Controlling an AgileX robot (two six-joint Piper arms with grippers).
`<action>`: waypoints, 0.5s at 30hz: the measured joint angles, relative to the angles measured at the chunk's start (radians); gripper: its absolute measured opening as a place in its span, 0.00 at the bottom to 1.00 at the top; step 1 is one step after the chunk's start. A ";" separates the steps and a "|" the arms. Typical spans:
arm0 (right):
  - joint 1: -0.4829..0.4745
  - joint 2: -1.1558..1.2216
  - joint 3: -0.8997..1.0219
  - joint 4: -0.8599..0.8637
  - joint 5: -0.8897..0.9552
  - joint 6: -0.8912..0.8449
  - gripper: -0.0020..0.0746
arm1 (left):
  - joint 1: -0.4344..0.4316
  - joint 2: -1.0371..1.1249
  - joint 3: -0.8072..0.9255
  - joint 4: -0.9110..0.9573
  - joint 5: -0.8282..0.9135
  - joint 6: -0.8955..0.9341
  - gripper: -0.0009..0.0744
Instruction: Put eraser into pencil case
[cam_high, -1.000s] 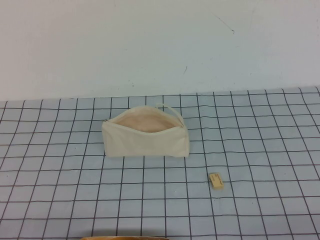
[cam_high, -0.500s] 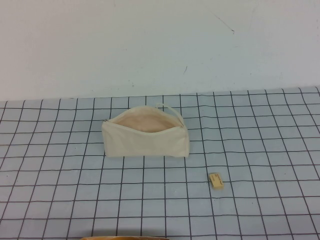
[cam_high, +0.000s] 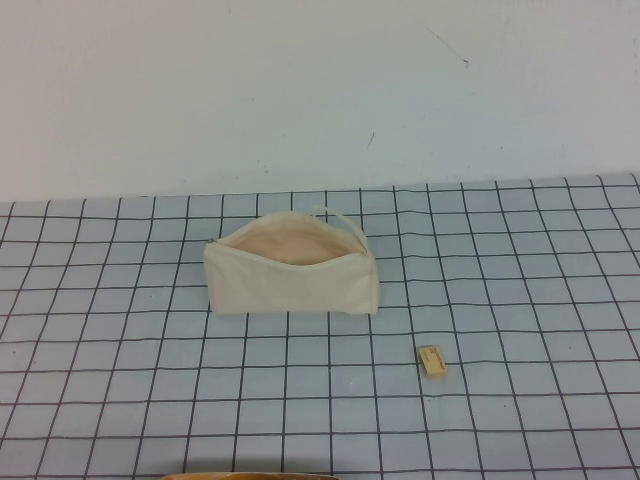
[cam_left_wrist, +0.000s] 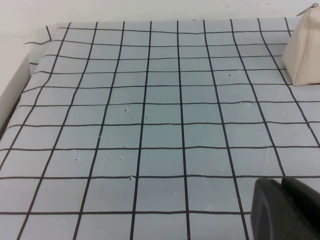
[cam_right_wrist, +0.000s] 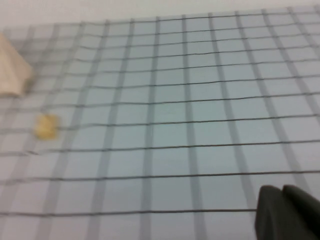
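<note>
The pencil case (cam_high: 290, 282) stands on the checked table mat with its zip open and the pinkish lining showing. One end of it shows in the left wrist view (cam_left_wrist: 305, 50) and in the right wrist view (cam_right_wrist: 11, 70). The eraser (cam_high: 432, 361) lies flat on the mat, in front of the case and to its right, apart from it; it also shows blurred in the right wrist view (cam_right_wrist: 46, 126). My left gripper (cam_left_wrist: 281, 181) is shut and empty, far to the left of the case. My right gripper (cam_right_wrist: 282, 189) is shut and empty, well right of the eraser. Neither gripper shows in the high view.
The blue-grey checked mat (cam_high: 120, 330) covers the table up to a white wall (cam_high: 300, 90) behind. The mat's left edge (cam_left_wrist: 30, 65) shows in the left wrist view. A thin orange-brown rim (cam_high: 250, 476) shows at the near edge of the high view.
</note>
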 joint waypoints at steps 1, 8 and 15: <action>0.000 0.000 0.000 0.053 0.000 0.002 0.02 | 0.000 0.000 0.000 0.000 0.000 0.000 0.01; 0.000 0.000 0.002 0.590 0.006 0.105 0.02 | 0.000 0.000 0.000 0.000 0.000 0.000 0.01; 0.000 0.000 0.002 0.620 -0.104 0.047 0.02 | 0.000 0.000 0.000 0.000 0.000 0.000 0.01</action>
